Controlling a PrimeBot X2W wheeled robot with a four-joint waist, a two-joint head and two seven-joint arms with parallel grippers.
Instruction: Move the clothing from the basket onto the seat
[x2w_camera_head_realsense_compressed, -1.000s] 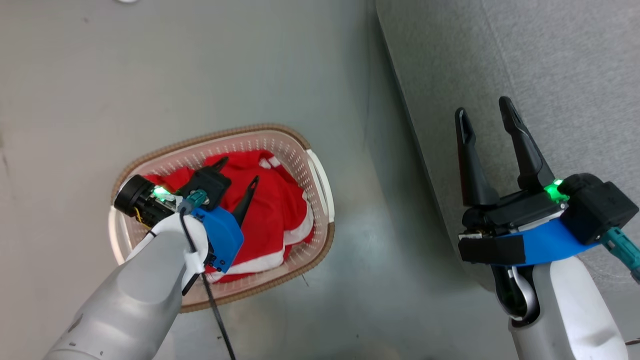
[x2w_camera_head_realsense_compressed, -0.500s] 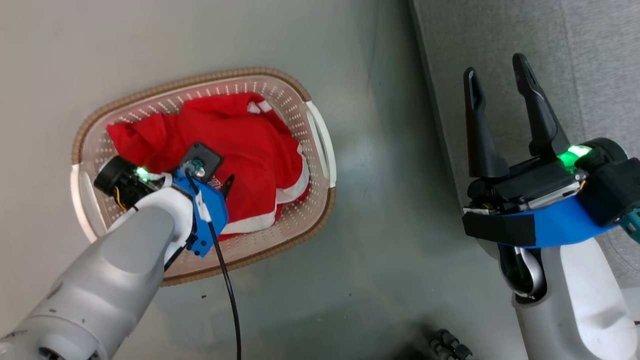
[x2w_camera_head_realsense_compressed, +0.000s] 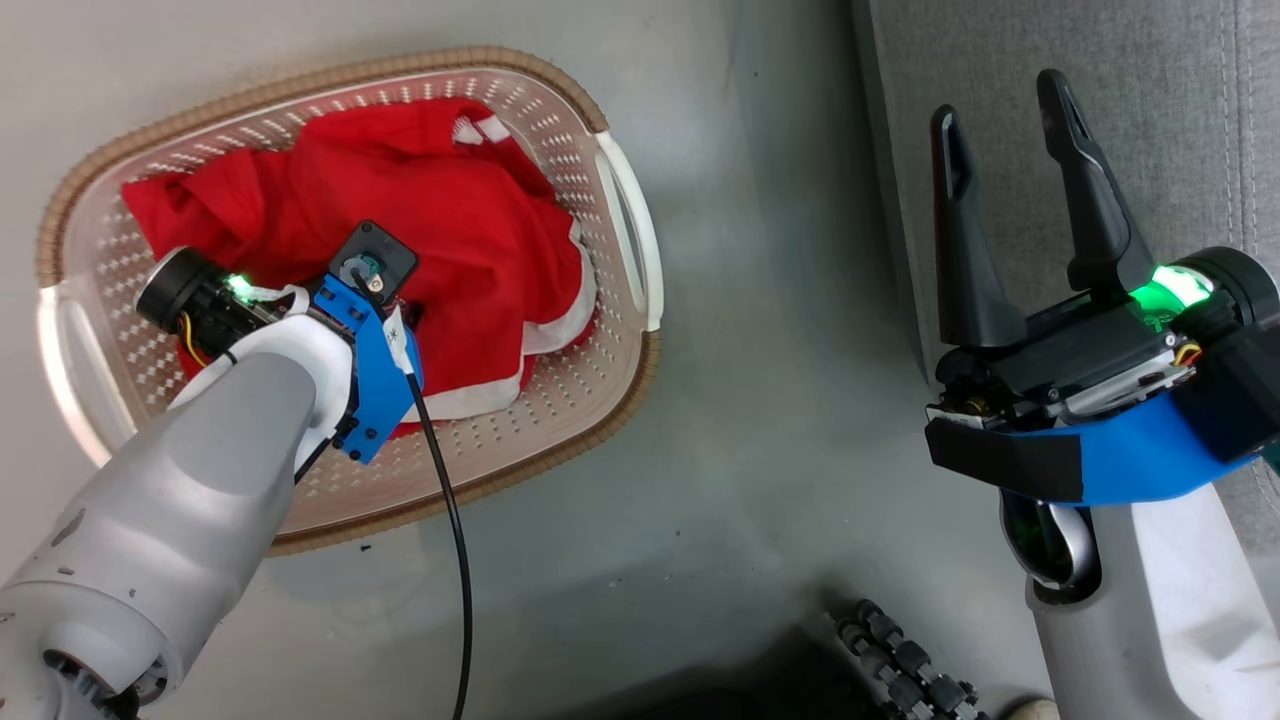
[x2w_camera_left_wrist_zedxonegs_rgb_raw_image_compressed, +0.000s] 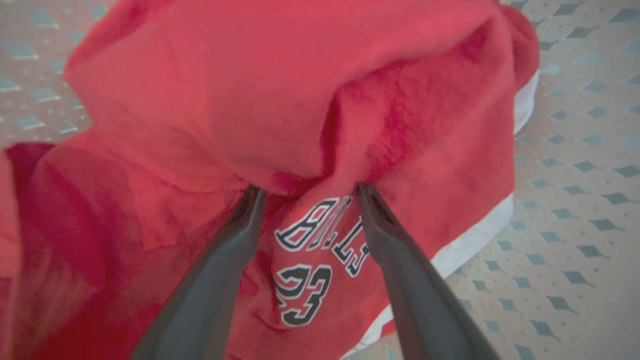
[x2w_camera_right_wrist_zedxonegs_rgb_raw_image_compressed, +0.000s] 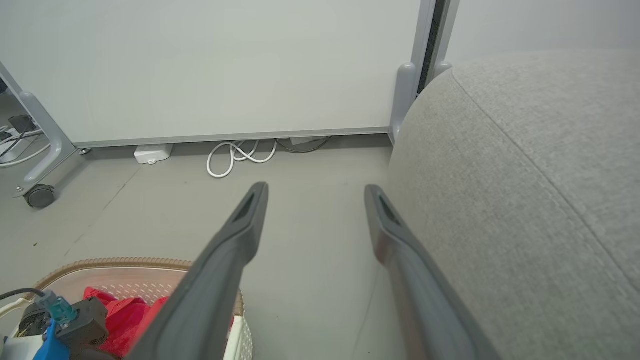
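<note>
Red clothing (x2w_camera_head_realsense_compressed: 440, 210) with white trim fills the cream basket (x2w_camera_head_realsense_compressed: 570, 395) on the floor at the left. My left arm's wrist (x2w_camera_head_realsense_compressed: 360, 300) reaches down into the basket. In the left wrist view my left gripper (x2w_camera_left_wrist_zedxonegs_rgb_raw_image_compressed: 307, 187) is open, its fingertips pressed into a red fold (x2w_camera_left_wrist_zedxonegs_rgb_raw_image_compressed: 250, 100), with "BULLS 23" lettering (x2w_camera_left_wrist_zedxonegs_rgb_raw_image_compressed: 320, 240) between the fingers. My right gripper (x2w_camera_head_realsense_compressed: 1000, 100) hangs open and holds nothing, over the edge of the grey seat (x2w_camera_head_realsense_compressed: 1150, 100). The right wrist view shows that gripper (x2w_camera_right_wrist_zedxonegs_rgb_raw_image_compressed: 315, 189) beside the seat (x2w_camera_right_wrist_zedxonegs_rgb_raw_image_compressed: 525, 175), above bare floor.
A strip of grey floor (x2w_camera_head_realsense_compressed: 760, 350) separates basket and seat. My base's wheels (x2w_camera_head_realsense_compressed: 900, 660) show at the bottom. A black cable (x2w_camera_head_realsense_compressed: 450, 560) trails from the left wrist. A white wall panel, a coiled white cord (x2w_camera_right_wrist_zedxonegs_rgb_raw_image_compressed: 240, 155) and a caster (x2w_camera_right_wrist_zedxonegs_rgb_raw_image_compressed: 37, 195) lie beyond.
The head camera has dipped, so the basket looks bigger and further up-left. My left gripper has sunk into the red clothing, still open. The right gripper stays open by the seat.
</note>
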